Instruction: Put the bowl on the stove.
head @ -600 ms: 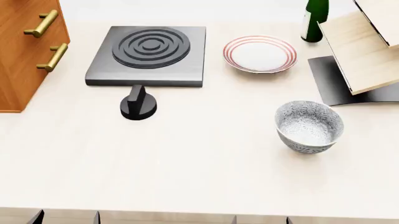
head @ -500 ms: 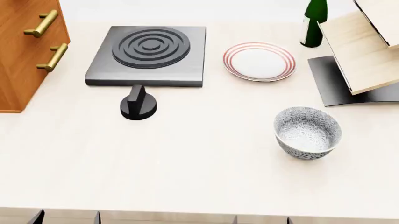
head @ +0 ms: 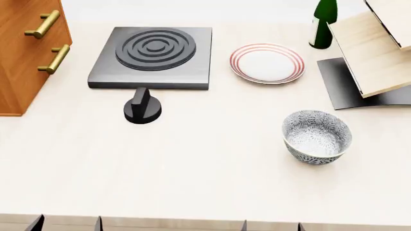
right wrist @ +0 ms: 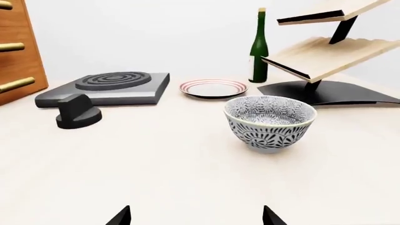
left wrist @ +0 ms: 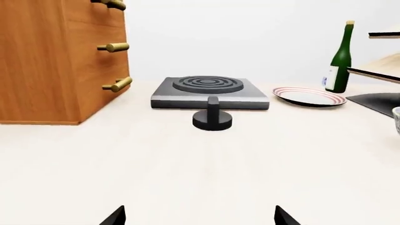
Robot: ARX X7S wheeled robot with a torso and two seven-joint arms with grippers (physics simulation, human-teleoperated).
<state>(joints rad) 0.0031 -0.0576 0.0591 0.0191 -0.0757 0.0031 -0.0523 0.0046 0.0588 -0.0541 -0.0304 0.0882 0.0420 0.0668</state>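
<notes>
Bowl waiting, both hands wide open

Right hand (right wrist: 196, 216) empty, fingers spread, low over the counter (head: 212, 183), with the bowl (right wrist: 270, 122) upright straight ahead and close. Left hand (left wrist: 198, 218) also empty and spread, bowl far off to its side. Stove (head: 153, 57) much farther, past the knob (head: 142, 107).

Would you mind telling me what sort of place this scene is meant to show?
Probably a simulated kitchen counter: a stove with a ringed burner, a patterned bowl and a red-rimmed plate on a pale countertop.
</notes>
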